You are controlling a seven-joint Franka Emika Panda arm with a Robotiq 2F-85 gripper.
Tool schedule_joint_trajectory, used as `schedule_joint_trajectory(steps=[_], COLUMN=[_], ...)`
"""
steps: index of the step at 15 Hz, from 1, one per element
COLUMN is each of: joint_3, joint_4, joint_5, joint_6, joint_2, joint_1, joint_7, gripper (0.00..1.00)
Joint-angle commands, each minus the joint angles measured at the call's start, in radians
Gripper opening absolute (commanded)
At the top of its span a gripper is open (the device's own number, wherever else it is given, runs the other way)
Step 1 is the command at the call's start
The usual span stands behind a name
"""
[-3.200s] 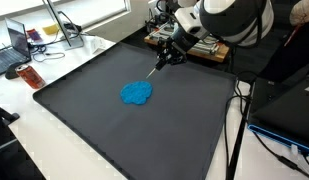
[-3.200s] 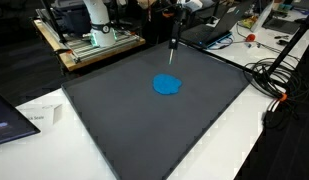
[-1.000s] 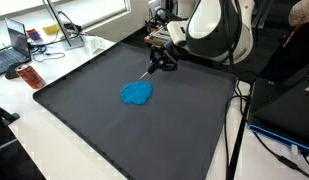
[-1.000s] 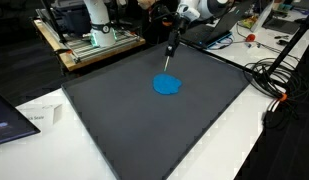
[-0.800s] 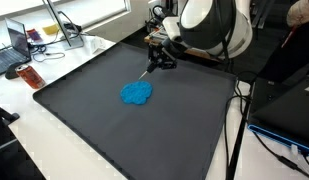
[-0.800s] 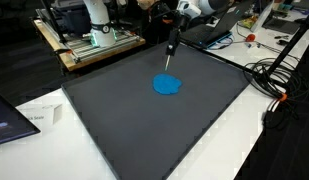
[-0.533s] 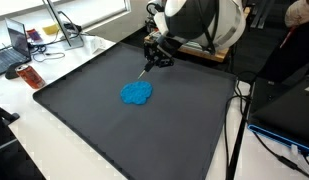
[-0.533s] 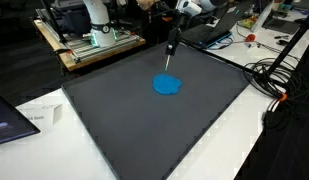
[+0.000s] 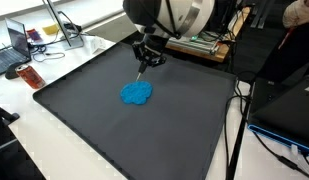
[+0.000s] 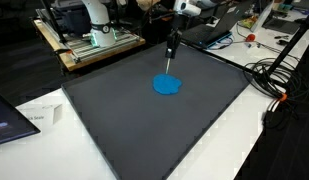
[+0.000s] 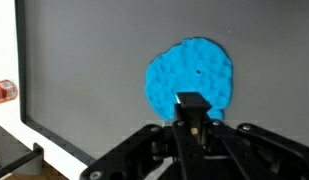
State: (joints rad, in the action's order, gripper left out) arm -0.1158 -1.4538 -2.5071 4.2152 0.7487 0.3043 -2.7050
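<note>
Swinging toward the left of the frame in an exterior view, the arm has carried the gripper (image 9: 145, 57) from the mat's far edge to a spot over the mat itself, closer to the blue lump (image 9: 137, 93); the lump has not shifted.

Its fingers are pressed together on a thin rod (image 9: 141, 69), which hangs down out of them with a slight lean to the left; whether the tip touches the surface cannot be told.

The blue lump lies a little above the middle of the dark mat (image 9: 94, 130), flat and roughly round, with no clear long axis; it sits just below the rod's tip in the frame, near but apart; in both exterior views the rod points down at the lump's upper rim.

From the wrist view the lump fills the upper middle, straight ahead of the fingers, which hide its lower rim.

All four mat edges are well apart from the lump, the far edge nearest; a red object (image 9: 31, 77) sits by the left edge, and cables (image 10: 272, 75) lie off the mat at right.
</note>
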Motion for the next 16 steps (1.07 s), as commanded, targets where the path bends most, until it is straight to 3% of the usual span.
schedule_joint_trajectory(steps=[1, 2, 3, 9, 16], joint_3=[-0.086, -0.166, -0.157, -0.374, -0.572], joint_4=[0.026, -0.003, 0.008, -0.001, -0.01], joint_5=[-0.04, 0.003, -0.02, -0.018, -0.017], joint_6=[0.023, 0.022, 0.024, 0.021, 0.022], joint_2=[-0.005, -0.009, -0.009, 0.002, 0.022], joint_1=[-0.115, -0.185, -0.191, -0.381, -0.578], joint_7=[-0.082, -0.052, -0.068, -0.067, -0.062], gripper=[0.03, 0.03, 0.03, 0.03, 0.03])
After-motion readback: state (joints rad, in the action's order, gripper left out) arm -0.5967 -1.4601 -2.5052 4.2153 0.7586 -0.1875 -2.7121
